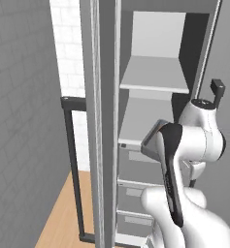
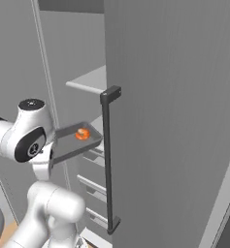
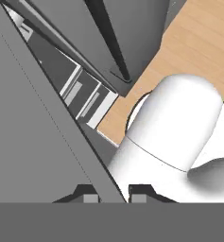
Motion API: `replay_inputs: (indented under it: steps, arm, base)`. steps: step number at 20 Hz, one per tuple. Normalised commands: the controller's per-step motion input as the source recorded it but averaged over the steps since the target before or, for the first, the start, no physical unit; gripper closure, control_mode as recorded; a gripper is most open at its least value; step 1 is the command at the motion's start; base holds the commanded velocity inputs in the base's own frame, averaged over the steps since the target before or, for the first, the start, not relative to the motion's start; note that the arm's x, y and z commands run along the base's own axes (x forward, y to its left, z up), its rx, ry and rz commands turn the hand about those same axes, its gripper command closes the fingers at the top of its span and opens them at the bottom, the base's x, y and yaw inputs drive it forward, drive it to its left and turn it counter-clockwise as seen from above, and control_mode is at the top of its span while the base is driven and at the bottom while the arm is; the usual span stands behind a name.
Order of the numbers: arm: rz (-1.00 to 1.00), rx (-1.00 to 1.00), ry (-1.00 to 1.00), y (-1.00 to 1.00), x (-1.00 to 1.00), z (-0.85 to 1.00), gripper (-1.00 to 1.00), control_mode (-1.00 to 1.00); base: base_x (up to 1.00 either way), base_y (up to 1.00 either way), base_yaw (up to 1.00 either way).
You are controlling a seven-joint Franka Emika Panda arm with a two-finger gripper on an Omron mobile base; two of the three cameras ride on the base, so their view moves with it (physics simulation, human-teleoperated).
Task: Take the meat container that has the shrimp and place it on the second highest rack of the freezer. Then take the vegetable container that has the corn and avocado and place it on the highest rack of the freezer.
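Note:
The meat container, a dark rectangular tray, hangs in the air in front of the open freezer, roughly level with the second highest rack. The small orange shrimp lies in it. In the left base view one corner of the meat container sticks out past my forearm. My gripper is shut on the tray's wall, which runs up between the two fingertips. The highest rack is bare. The vegetable container with the corn and avocado is out of view.
Grey drawers stack below the racks. The left freezer door stands open edge-on, with a dark bar handle beside it. The right door and its handle stand close to the tray. Wooden floor lies below.

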Motion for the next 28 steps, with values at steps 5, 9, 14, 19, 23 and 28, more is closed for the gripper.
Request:
replay_inputs:
  steps: [5, 9, 14, 19, 23, 28]
  arm:
    - [0.00, -0.06, 0.08, 0.08, 0.97, -0.13, 1.00, -1.00]
    - [0.00, 0.00, 0.07, -0.11, 0.88, -0.30, 1.00, -1.00]
    - [0.00, 0.00, 0.00, -0.37, 0.69, -0.38, 1.00, -1.00]
    - [0.00, 0.00, 0.00, -0.41, 0.61, -0.28, 1.00, -1.00]
    - [0.00, -0.05, -0.02, -0.01, 0.63, -0.21, 1.00, -1.00]
    - [0.00, -0.07, 0.00, 0.00, 0.76, -0.19, 1.00, -1.00]
  base:
    - [0.00, 0.00, 0.00]
    - [0.00, 0.00, 0.00]
    - [0.00, 0.00, 0.00]
    - [0.00, 0.00, 0.00]
    - [0.00, 0.00, 0.00]
    - [0.00, 0.00, 0.00]
